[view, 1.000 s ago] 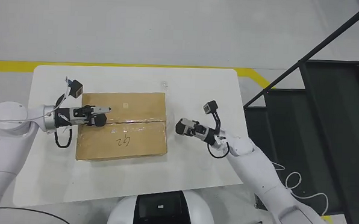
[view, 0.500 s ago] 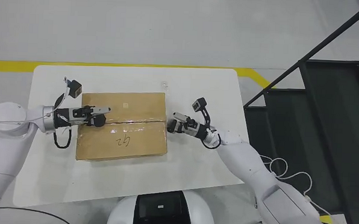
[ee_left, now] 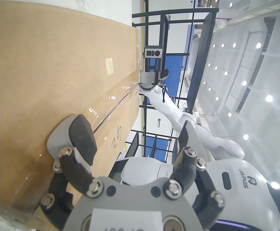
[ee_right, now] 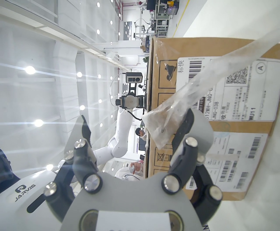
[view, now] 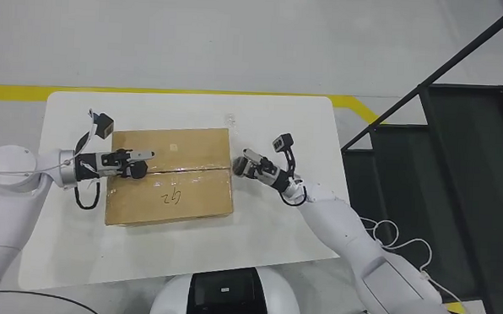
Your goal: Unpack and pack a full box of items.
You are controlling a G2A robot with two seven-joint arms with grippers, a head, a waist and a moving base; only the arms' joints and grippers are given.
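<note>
**Both arms turned inward, both grippers open**

The left arm [view: 40,166] is bent at the elbow, with the forearm lying nearly level. The left gripper [view: 138,162] points toward the robot's right side, its fingers [ee_left: 82,135] spread wide. The right arm [view: 334,211] is bent too. The right gripper [view: 244,162] faces the left one, fingers [ee_right: 188,129] also wide apart.

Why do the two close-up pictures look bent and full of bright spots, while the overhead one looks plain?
Left wrist view: the black frame bars bow, likely a wide lens; ceiling lights flare; clear tape on the box glints. Right wrist view: the lights throw streaks of glare. Top view: even light, faint shadow beside the box on the table.
</note>
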